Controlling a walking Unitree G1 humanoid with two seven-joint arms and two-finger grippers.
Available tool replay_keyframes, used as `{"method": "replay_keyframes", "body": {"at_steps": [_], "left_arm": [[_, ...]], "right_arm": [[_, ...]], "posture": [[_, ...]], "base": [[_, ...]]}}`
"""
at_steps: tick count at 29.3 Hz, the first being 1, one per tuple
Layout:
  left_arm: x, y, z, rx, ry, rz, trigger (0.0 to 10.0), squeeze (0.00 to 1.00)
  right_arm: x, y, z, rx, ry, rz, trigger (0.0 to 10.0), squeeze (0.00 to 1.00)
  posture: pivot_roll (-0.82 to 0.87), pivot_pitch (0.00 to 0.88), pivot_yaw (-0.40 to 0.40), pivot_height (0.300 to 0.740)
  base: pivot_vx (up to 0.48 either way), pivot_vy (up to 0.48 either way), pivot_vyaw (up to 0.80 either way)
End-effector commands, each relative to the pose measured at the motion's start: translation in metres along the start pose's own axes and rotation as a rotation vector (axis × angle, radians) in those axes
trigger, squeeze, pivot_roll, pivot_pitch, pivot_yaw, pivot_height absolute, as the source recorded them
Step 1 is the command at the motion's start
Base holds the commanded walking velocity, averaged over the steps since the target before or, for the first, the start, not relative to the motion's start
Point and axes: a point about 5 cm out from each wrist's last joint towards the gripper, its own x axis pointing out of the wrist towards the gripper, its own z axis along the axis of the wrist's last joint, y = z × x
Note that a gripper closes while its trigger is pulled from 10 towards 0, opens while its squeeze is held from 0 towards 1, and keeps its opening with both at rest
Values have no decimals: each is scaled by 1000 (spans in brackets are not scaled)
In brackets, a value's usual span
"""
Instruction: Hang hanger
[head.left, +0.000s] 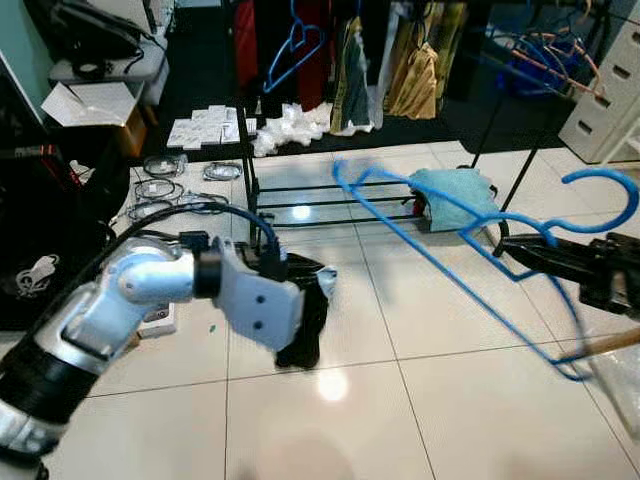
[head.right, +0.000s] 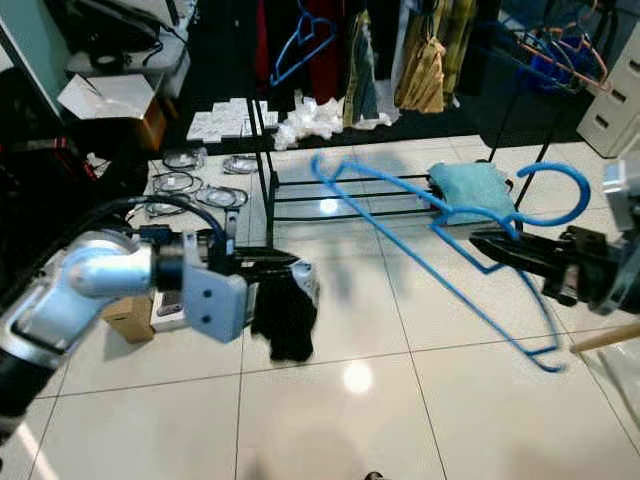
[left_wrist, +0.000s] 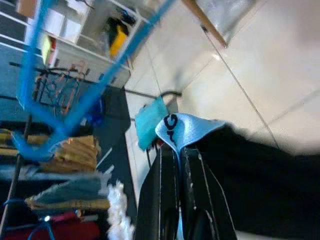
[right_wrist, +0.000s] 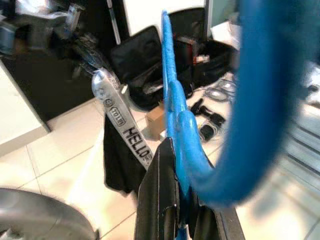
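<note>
Right gripper (head.left: 505, 246): pressed together on blue hanger (head.left: 470, 262), pinching it at the neck just below the hook. Hanger held in the air above the tiled floor (head.left: 400, 420), tilted, hook curving up toward the robot's right, long triangular frame reaching across toward the clothes rack (head.left: 330, 195). Confirmed in right wrist view: black fingers (right_wrist: 160, 200) closed on the blue plastic.

Left gripper (head.right: 285, 272): closed on black garment (head.right: 285, 320), fingers (left_wrist: 165, 200) pinching it at the light blue lettered band. Garment hanging down from the gripper, lower edge near or on the floor; cannot tell which.

Beyond: low black rack frame with a teal cloth (head.left: 455, 192) lying on its lower bars. Second blue hanger (head.left: 293, 52) hung among clothes at the back. White crumpled material (head.left: 290, 128) on the floor near the rack foot. Coiled cables in clear bags (head.left: 165, 185) on the floor at the robot's left. White drawer unit (head.left: 610, 100) at far right.
</note>
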Motion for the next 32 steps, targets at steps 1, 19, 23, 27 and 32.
{"method": "replay_keyframes", "body": {"at_steps": [1, 19, 23, 27, 32], "left_arm": [[-5, -2, -4, 57, 19, -43, 10000, 0], [-8, 15, -24, 455, -72, -157, 10000, 0], [-13, 12, -25, 429, -109, -179, 10000, 0], [-23, 8, -29, 412, -145, -217, 10000, 0], [-31, 9, -32, 434, -150, -240, 10000, 0]], "right_arm": [[-4, 1, 2, 11, 4, 16, 10000, 0], [-3, 21, -16, 85, 266, 298, 10000, 0], [-6, 20, -15, 83, 272, 293, 10000, 0], [-11, 19, -14, 80, 278, 282, 10000, 0], [-17, 20, -13, 92, 298, 288, 10000, 0]], "posture": [[-45, 132, -8, 740], [-53, 142, -2, 740], [-54, 143, 0, 740], [-53, 147, 3, 740], [-49, 147, 4, 740]], "base": [[0, 0, 0], [0, 0, 0], [0, 0, 0], [0, 0, 0], [0, 0, 0]]}}
